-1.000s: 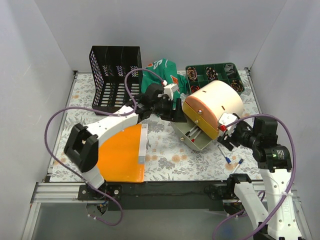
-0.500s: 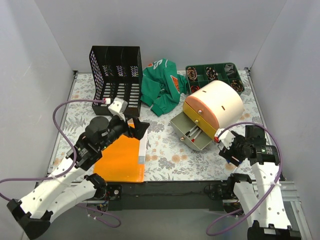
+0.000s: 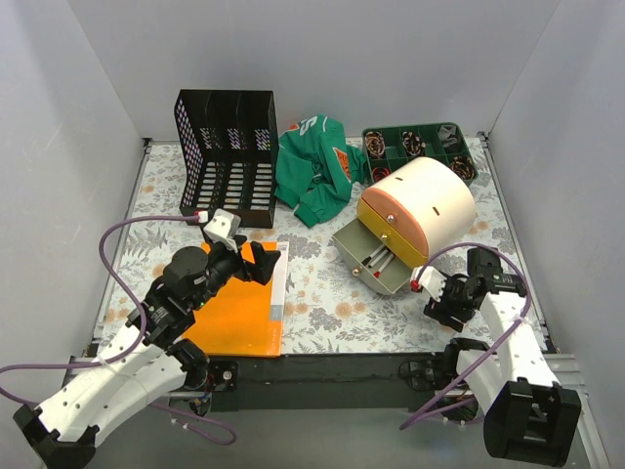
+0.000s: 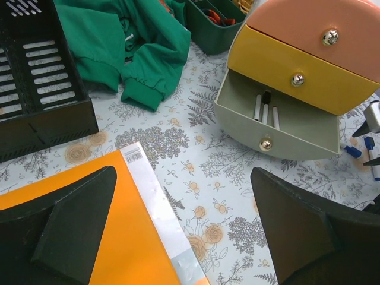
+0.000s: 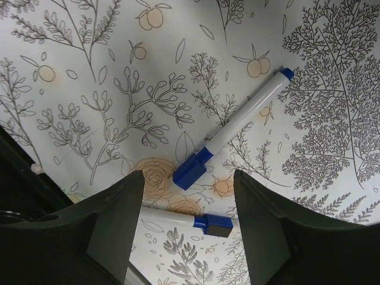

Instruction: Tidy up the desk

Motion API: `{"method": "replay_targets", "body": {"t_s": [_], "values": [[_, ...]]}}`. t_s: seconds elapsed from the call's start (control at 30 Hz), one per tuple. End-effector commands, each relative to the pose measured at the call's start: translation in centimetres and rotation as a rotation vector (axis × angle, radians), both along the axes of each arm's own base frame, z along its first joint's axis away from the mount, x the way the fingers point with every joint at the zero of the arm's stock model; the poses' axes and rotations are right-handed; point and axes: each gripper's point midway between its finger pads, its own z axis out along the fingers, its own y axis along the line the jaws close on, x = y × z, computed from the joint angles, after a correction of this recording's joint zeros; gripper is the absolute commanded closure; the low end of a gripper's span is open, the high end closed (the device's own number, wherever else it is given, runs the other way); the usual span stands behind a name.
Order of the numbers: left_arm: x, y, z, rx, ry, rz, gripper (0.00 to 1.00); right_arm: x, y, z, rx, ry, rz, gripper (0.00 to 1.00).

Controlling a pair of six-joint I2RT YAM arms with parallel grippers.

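The desk [image 3: 322, 293] has a white cover with grey ferns and orange flowers. My left gripper [image 3: 262, 262] hangs open over the right edge of an orange folder [image 3: 234, 313], holding nothing. In the left wrist view the folder [image 4: 136, 237] lies under the left finger. A rounded drawer box [image 3: 420, 210] stands right of centre, and its bottom drawer [image 4: 279, 124] is pulled out with pens [image 4: 265, 110] inside. My right gripper [image 5: 187, 196] is open low over two blue-capped white markers [image 5: 237, 127] [image 5: 190, 221] lying loose on the cover, one of them between the fingers.
A black file rack [image 3: 227, 151] stands at the back left. A crumpled green garment [image 3: 314, 166] lies beside it. A green compartment tray [image 3: 420, 147] with small parts sits at the back right. White walls enclose the desk on three sides.
My left arm has drawn back from the drawer box to above the orange folder, and its jaws have opened wide. The right gripper has come forward and down over the two markers, narrowing a little.
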Motion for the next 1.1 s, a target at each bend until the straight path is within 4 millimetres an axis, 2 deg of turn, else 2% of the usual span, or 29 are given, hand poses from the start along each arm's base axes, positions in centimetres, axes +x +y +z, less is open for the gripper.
{"method": "replay_targets", "body": {"t_s": [0.0, 0.13, 0.37, 0.47, 0.6, 0.7, 0.8, 0.87, 1.07], "values": [[0.2, 0.5, 0.7, 0.001, -0.036, 0.022, 0.02, 2.4, -0.4, -0.7, -0.015, -0.072, 0.016, 0.30], [0.3, 0.7, 0.7, 0.001, -0.037, 0.028, 0.02, 3.0, -0.7, -1.6, -0.023, -0.069, -0.002, 0.30], [0.4, 0.7, 0.6, 0.006, -0.037, 0.031, 0.02, 2.8, -0.8, -3.0, -0.028, -0.041, -0.003, 0.35], [0.4, 0.5, 0.4, 0.010, -0.033, 0.026, 0.02, 2.1, -0.7, -3.8, -0.022, 0.002, 0.004, 0.45], [0.5, 0.6, 0.3, 0.013, -0.031, 0.030, 0.02, 1.4, -0.3, -4.0, -0.003, 0.027, 0.022, 0.68], [0.5, 0.6, 0.3, 0.014, -0.031, 0.030, 0.02, 1.1, -0.4, -3.7, -0.011, 0.024, 0.037, 0.86], [0.5, 0.5, 0.3, 0.013, -0.031, 0.025, 0.02, 0.8, -0.4, -3.3, -0.022, 0.015, 0.062, 0.93], [0.5, 0.5, 0.2, 0.016, -0.027, 0.024, 0.02, 1.2, -0.3, -2.4, -0.017, -0.018, 0.079, 0.95], [0.5, 0.4, 0.0, 0.018, -0.025, 0.019, 0.02, 1.0, 1.8, 0.9, 0.076, -0.043, 0.163, 0.99]]}}
